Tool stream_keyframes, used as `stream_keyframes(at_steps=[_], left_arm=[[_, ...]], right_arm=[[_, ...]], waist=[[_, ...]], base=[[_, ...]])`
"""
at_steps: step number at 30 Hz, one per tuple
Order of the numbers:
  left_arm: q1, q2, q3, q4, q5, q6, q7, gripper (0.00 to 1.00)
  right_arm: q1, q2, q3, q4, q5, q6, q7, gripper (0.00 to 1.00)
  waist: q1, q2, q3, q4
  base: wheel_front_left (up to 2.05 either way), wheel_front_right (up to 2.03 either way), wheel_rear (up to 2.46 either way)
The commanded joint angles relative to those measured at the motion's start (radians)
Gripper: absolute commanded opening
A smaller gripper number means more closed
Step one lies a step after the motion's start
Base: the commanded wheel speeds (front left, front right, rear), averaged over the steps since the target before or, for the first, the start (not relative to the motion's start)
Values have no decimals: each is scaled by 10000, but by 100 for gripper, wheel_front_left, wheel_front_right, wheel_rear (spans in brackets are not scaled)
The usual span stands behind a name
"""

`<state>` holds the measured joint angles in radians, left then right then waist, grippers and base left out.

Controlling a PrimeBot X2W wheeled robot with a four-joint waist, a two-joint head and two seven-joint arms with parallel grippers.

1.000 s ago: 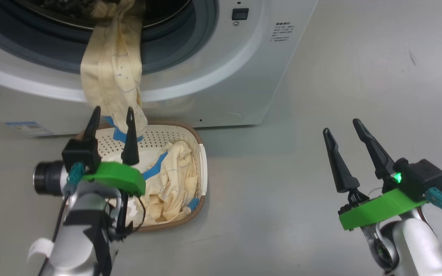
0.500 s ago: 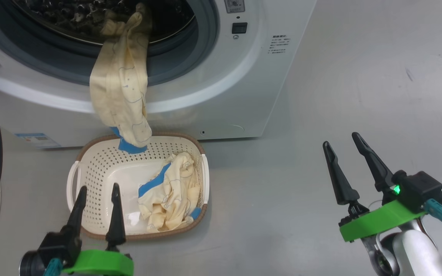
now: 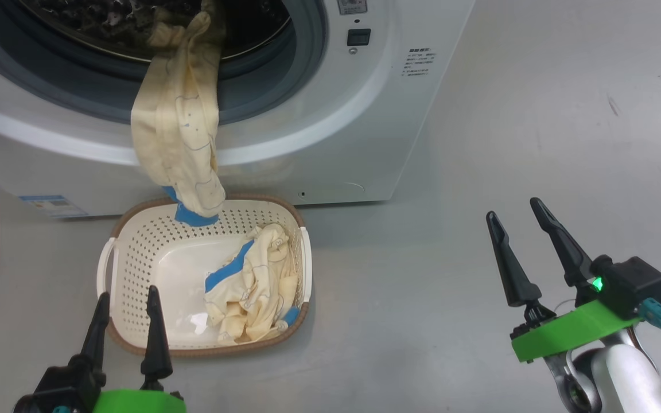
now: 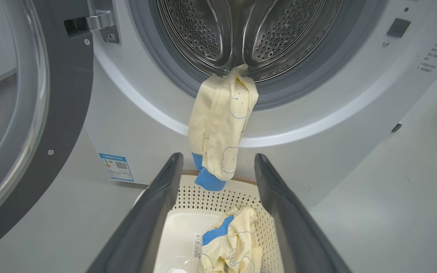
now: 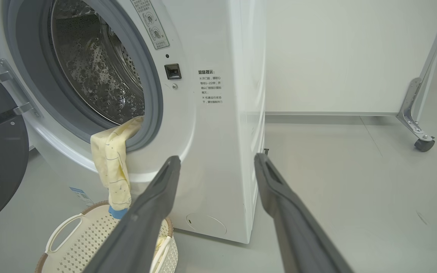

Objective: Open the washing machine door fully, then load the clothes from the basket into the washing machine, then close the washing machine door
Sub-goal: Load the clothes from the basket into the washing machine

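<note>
Hanging out of the drum mouth, a soft cream-yellow garment (image 3: 178,126) with thin blue line drawings and a bright blue end is draping over the grey rubber seal (image 3: 287,86) and down the white front, upper centre-left of the head view. Its top is resting on the lip of the perforated steel drum (image 4: 203,30). Its blue end is dangling at the far rim of the basket; contact there cannot be told.

The big white front-loading washing machine (image 3: 330,126) is filling the upper left of the head view, a small blue sticker (image 3: 52,205) showing low on its front. Its large round door (image 4: 68,98), with a glossy black rim and clear glass, is standing swung open at the left edge of the left wrist view, its metal hinge (image 4: 97,21) at upper left.

The small cream-white perforated plastic basket (image 3: 147,246), brown-rimmed with white side handles, is sitting on the grey floor (image 3: 479,143) just before the machine. A second garment (image 3: 256,281), cream-yellow with blue patches, is lying crumpled against the basket's right wall.

The left pincer (image 3: 128,293) is hovering at the bottom left, just near the basket's near rim, fingers spread, released, grasping nothing. The right pincer (image 3: 512,208) is hanging at the lower right over bare floor, well apart from the basket, likewise released and empty.
</note>
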<state>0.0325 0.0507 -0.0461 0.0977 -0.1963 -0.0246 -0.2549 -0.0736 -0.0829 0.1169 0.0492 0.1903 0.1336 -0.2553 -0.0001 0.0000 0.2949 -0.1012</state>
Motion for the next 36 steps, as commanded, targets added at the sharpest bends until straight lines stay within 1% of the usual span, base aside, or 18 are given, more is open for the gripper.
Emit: stream_keyframes(at_steps=[1,6,14,18,24,29,33,36], left_arm=[[-6,7,388,-313,32,-19,-68,100],[-167,1,571,-56,15,-25,-68,100],[-1116,143,590,1255,221,-131,-68,100],[-2026,261,543,1932,337,-114,-68,100],[-3725,524,432,3421,503,-109,-51,100],[-5160,860,564,4564,469,-139,-59,100],[-6039,1056,759,5130,387,-129,-64,100],[-6505,1093,775,5306,404,-203,-66,100]], right_arm=[[-61,-133,177,-336,-80,-29,-65,100],[-159,-128,236,-344,-60,-29,-65,100],[-412,-39,379,-337,18,-29,-65,100],[-609,-6,454,-344,47,-29,-65,100],[-1062,25,640,-368,96,-29,-65,100],[-1397,11,795,-393,105,-29,-65,100],[-1588,17,854,-406,139,-29,-65,100],[-1665,26,855,-415,151,-29,-65,100]], waist=[[1,0,20,-37],[1,0,160,-193],[1,0,795,-493],[1,0,1278,-604],[1,0,2059,-836],[1,0,2672,-1146],[1,0,3039,-1397],[1,0,3246,-1498]], base=[[0,0,0],[0,0,0],[0,0,0],[0,0,0],[0,0,0],[0,0,0],[0,0,0],[0,0,0]])
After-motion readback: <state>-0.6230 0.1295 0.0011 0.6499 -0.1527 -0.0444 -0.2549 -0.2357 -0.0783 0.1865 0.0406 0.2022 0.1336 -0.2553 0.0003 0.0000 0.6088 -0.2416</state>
